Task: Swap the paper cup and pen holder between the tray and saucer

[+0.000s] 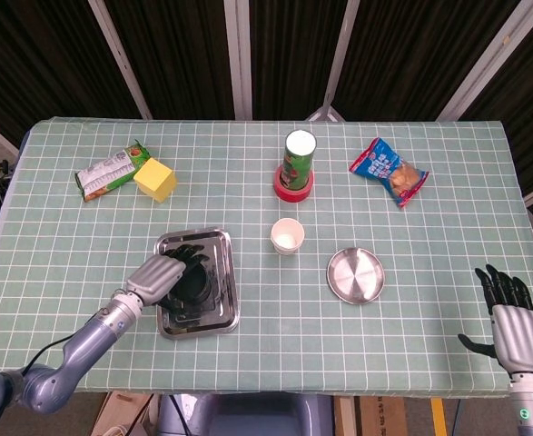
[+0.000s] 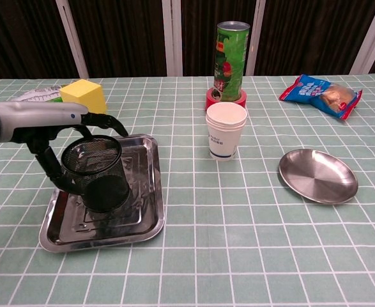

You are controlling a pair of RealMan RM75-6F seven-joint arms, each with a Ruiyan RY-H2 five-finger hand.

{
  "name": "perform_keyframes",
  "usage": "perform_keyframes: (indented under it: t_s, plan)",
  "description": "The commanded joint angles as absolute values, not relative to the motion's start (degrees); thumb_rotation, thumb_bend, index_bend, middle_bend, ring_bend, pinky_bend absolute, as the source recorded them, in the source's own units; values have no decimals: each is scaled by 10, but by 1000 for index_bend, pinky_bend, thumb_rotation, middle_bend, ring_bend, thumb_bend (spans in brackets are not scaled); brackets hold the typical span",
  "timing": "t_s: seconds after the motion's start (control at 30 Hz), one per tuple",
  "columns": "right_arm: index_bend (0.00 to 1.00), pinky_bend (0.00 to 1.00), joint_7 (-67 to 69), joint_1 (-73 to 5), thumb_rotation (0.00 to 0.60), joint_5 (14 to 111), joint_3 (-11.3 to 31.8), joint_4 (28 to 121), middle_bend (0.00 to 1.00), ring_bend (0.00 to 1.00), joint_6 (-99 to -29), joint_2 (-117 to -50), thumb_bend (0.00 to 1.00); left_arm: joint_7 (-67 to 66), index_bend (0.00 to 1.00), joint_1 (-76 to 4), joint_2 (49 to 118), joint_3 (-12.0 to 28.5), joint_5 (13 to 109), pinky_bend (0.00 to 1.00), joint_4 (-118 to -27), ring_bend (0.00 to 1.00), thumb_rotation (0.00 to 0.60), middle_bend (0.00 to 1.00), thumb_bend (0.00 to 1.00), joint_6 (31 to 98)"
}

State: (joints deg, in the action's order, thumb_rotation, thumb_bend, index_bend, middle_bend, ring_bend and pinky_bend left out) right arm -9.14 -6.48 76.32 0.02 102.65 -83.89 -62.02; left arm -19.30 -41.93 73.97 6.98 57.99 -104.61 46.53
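Left hand (image 2: 43,125) is reaching over the tray (image 2: 150,211), fingers spread around the rim of the mesh pen holder (image 2: 96,173) but not clamped on it. Paper cup (image 2: 225,130) stands off to its right, then the saucer (image 2: 317,175). Right hand (image 1: 512,318) hovers open at the bench (image 1: 248,191) edge.

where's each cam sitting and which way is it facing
Head view: high above the near edge, looking steeply down on the table; shows the left hand over the pen holder and the right hand near the right corner.
Chest view: low at the near edge, looking forward and slantingly down across the table; shows only the left hand, fingers around the pen holder.
Both share the tray, cup and saucer.
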Motion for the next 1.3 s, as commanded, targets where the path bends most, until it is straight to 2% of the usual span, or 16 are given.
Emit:
perform_keyframes:
  t_s: [0.03, 0.1, 0.17, 0.3, 0.4, 0.5, 0.67, 1.0, 1.1, 1.3]
  plan:
    - [0, 0, -88, -63, 600, 765, 2, 1026, 8, 17, -838, -620, 0, -194, 161, -422, 747, 66, 584, 246, -1042, 59, 600, 110, 162, 471]
    - [0, 0, -85, -61, 600, 764, 5, 1025, 8, 17, -839, -620, 0, -193, 188, -423, 752, 64, 595, 292, -1039, 112, 600, 172, 265, 476]
    - [0, 0, -84, -60, 600, 764, 8, 1025, 8, 17, -840, -621, 0, -193, 218, -422, 754, 62, 604, 324, -1037, 155, 600, 217, 310, 483]
    - [0, 0, -77, -57, 600, 767, 11, 1026, 8, 21, -838, -621, 0, -185, 315, -418, 759, 60, 618, 382, -1032, 242, 600, 329, 369, 498]
    - [0, 0, -73, -56, 600, 768, 12, 1026, 8, 27, -835, -620, 0, -186, 407, -417, 762, 58, 623, 389, -1026, 268, 600, 385, 401, 506]
    - [0, 0, -65, -55, 600, 770, 14, 1026, 8, 31, -832, -620, 0, -183, 430, -416, 762, 57, 626, 390, -1023, 281, 600, 413, 422, 511]
    - [0, 0, -66, -53, 600, 766, 20, 1024, 7, 32, -832, -621, 0, -162, 430, -413, 760, 62, 638, 390, -1027, 282, 600, 416, 422, 519]
    - [0, 0, -61, -50, 600, 762, 27, 1022, 8, 35, -828, -620, 0, -89, 433, -417, 756, 94, 737, 390, -1074, 282, 600, 408, 422, 554]
    - [0, 0, -58, -48, 600, 760, 30, 1020, 8, 35, -829, -619, 0, -107, 429, -439, 768, 107, 724, 390, -1086, 282, 600, 407, 422, 537]
    - [0, 0, -51, -44, 600, 760, 34, 1018, 7, 35, -831, -615, 0, -178, 417, -512, 831, 133, 619, 387, -1065, 282, 600, 377, 419, 482]
